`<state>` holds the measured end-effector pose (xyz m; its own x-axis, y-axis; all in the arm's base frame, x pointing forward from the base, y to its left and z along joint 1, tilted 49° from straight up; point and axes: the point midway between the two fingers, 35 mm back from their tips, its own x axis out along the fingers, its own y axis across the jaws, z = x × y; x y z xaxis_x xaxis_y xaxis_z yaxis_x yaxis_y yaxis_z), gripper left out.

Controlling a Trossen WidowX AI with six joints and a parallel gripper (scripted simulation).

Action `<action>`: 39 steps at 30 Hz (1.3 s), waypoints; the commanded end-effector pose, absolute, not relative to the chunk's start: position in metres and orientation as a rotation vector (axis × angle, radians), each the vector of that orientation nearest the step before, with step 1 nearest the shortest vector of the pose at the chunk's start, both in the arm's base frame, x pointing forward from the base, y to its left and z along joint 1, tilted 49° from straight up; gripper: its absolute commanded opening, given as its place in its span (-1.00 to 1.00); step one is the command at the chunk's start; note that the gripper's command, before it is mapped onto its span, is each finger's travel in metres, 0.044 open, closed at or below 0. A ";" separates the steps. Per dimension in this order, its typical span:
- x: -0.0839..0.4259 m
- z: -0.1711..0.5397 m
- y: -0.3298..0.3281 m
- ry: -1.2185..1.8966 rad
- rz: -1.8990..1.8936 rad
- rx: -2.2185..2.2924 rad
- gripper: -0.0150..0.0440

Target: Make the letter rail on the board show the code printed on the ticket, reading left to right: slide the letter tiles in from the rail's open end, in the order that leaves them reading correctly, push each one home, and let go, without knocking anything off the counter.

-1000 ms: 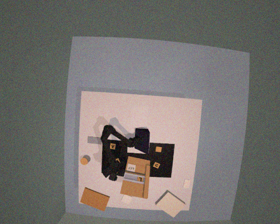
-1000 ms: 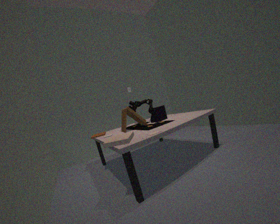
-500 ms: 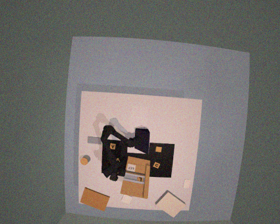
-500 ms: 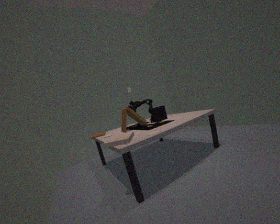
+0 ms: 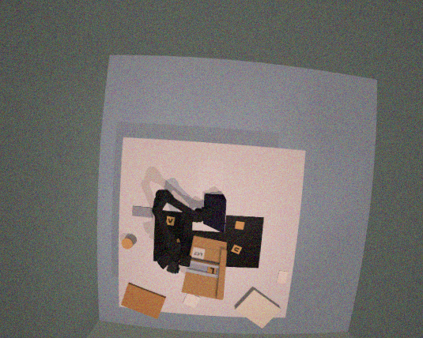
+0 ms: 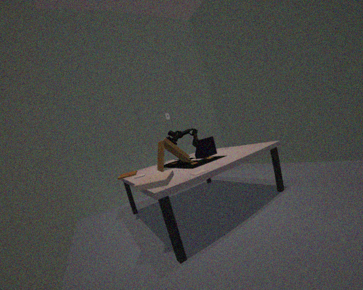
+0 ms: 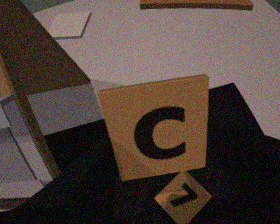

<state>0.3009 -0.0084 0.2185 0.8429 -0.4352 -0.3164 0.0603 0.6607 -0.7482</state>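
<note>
C tile [image 7: 153, 130] is pinched by gripper [image 5: 172, 268] [image 6: 172, 137] toward counter's [image 5: 262, 178] [image 6: 245, 151] [image 7: 141, 55] lower-left corner (top view); if tilted, rail [image 5: 197, 272] [image 7: 28, 142] may be snagged.

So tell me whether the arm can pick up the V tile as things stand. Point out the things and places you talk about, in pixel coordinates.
Probably not: the tool [image 5: 171, 254] [image 6: 173, 137] is already shut on the C tile [image 7: 158, 130]. The V tile [image 5: 170, 220] itself looks uncovered from above.

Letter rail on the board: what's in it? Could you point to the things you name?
In the letter rail [image 5: 195, 268], one tile [image 5: 212, 270] sits toward the end by the raised bar [image 5: 221, 272]. It looks like an L. Whatever lies beneath that tile is covered. The rail's other end shows no tile.
</note>
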 end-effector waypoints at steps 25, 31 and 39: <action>0.302 0.208 0.001 0.504 -0.298 -0.804 -0.49; 0.302 0.206 0.003 0.504 -0.298 -0.804 -0.49; 0.303 0.203 0.005 0.504 -0.298 -0.803 -0.49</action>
